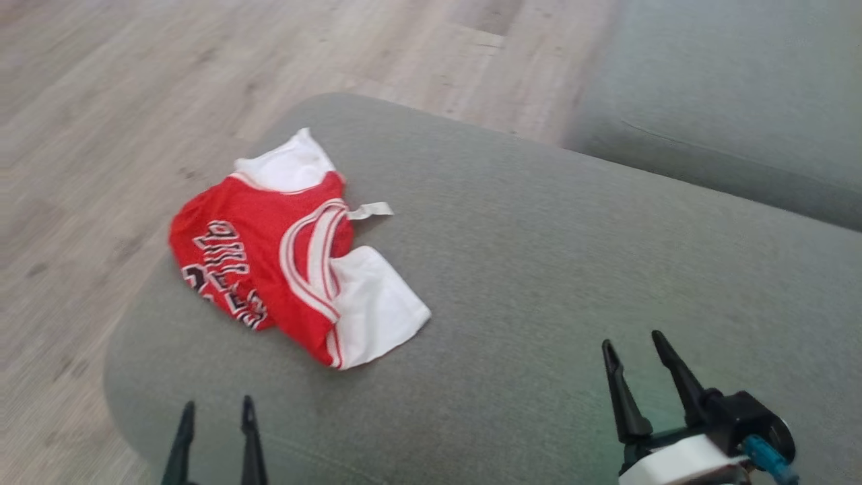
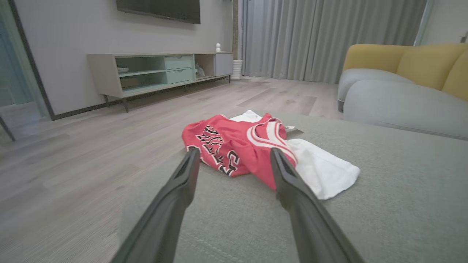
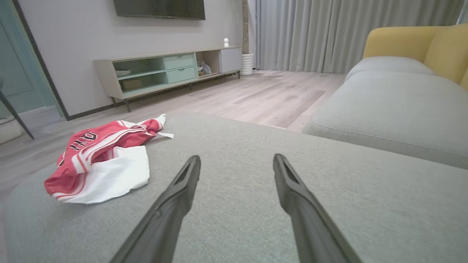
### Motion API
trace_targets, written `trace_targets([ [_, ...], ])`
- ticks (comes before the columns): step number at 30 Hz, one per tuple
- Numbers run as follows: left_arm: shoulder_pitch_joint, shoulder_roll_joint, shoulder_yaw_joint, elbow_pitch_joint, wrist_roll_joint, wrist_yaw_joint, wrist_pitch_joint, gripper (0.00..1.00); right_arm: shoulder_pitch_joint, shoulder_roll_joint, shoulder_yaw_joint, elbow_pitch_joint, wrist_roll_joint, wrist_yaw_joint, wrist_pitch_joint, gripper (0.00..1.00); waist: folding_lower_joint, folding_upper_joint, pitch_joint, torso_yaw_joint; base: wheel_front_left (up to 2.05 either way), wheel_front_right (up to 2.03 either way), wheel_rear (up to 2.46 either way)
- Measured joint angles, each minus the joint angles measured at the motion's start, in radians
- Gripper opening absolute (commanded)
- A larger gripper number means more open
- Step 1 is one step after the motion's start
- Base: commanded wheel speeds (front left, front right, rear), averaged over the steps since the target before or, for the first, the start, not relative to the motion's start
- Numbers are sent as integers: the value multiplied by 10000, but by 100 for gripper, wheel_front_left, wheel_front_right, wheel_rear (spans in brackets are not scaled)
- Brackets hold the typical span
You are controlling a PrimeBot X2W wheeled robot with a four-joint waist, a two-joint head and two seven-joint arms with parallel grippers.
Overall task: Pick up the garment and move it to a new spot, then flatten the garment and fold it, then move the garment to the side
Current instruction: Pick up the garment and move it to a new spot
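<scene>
Left gripper (image 1: 218,404) low at near edge of grey cushion (image 1: 552,256), fingers spread wide, nothing between them; garment (image 1: 269,263) ahead of tips, untouched. Right gripper (image 1: 633,342) likewise wide apart, empty, over bare cushion well right of garment. Garment: red jersey with white trim and white panels, crumpled, lying near cushion's left edge, close to wooden floor (image 1: 101,101). Grey sofa seat (image 1: 727,101) at upper right.

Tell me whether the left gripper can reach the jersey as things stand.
Probably yes: the left gripper is open and points straight at the jersey, with only cushion between them.
</scene>
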Motion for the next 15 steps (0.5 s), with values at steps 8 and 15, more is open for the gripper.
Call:
trace_targets([
  [8,0,42,995,-163,-198,-21,0,100,23,6,-25,21,-257,0,0,100,-2,0,147,235,0,0,0],
  [15,-1670,54,1632,-779,-144,-207,0,100,-121,-800,-230,-316,-593,0,0,100,1,0,1330,51,0,0,0],
])
